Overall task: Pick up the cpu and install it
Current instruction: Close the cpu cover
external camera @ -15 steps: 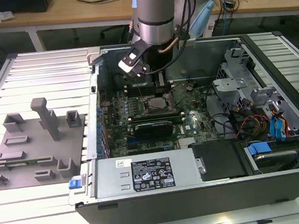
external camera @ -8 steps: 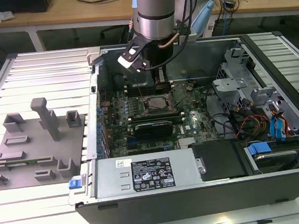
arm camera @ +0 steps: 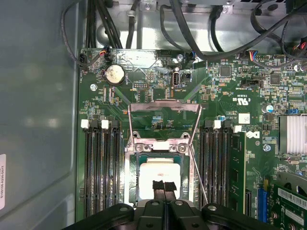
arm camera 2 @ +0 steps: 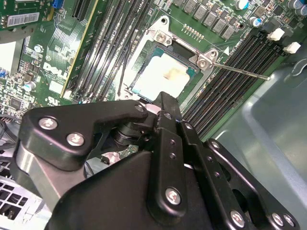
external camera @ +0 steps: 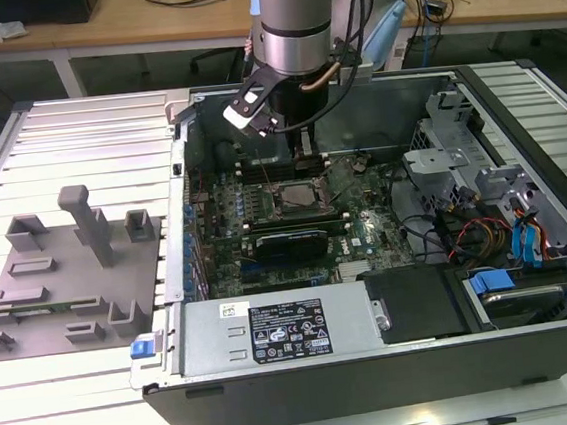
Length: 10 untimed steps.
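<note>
The cpu [arm camera: 154,168], a small silvery-white square, lies flat in the motherboard socket [arm camera: 132,158]; it also appears in the second wrist view as the cpu [arm camera 2: 156,79] with a tan smudge on top. The socket's metal load plate [arm camera: 165,108] is swung open and the thin lever [arm camera 2: 240,71] sticks out to the side. My gripper [arm camera: 163,186] hangs just over the cpu's edge, its two black pads [arm camera: 158,185] pressed together with nothing visible between them. In the exterior view the gripper [external camera: 306,162] is inside the open computer case, above the socket [external camera: 297,199].
Memory slots [arm camera: 103,167] flank the socket on both sides. An expansion card [external camera: 288,242] lies close in front of it. Drive cages and cables [external camera: 476,224] fill the case at the exterior view's right. Grey fixture blocks [external camera: 68,273] stand on the table at its left.
</note>
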Tool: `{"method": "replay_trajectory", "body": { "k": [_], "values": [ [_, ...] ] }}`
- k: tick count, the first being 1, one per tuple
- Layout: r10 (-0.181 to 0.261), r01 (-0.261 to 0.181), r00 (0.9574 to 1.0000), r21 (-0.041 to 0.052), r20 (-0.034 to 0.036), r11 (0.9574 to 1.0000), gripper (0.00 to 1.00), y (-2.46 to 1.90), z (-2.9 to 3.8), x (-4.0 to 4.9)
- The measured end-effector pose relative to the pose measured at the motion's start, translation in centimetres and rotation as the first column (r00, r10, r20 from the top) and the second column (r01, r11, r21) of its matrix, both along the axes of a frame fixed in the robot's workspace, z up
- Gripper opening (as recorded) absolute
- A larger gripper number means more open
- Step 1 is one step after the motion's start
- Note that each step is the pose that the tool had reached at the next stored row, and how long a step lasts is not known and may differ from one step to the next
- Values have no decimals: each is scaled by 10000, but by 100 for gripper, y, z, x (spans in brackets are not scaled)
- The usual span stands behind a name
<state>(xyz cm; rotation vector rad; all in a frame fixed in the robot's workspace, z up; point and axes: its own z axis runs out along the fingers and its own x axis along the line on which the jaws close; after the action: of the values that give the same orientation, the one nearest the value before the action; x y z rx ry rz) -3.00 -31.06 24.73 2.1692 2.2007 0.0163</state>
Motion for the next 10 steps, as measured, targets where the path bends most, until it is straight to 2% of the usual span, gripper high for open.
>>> {"method": "replay_trajectory", "body": {
  "k": [5, 10],
  "values": [
    [0, 0, 10000, -1, -1, 10000, 11, 0, 25, 0],
    [-1, 1, 10000, 0, 0, 10000, 11, 0, 128, 0]
  ]
}}
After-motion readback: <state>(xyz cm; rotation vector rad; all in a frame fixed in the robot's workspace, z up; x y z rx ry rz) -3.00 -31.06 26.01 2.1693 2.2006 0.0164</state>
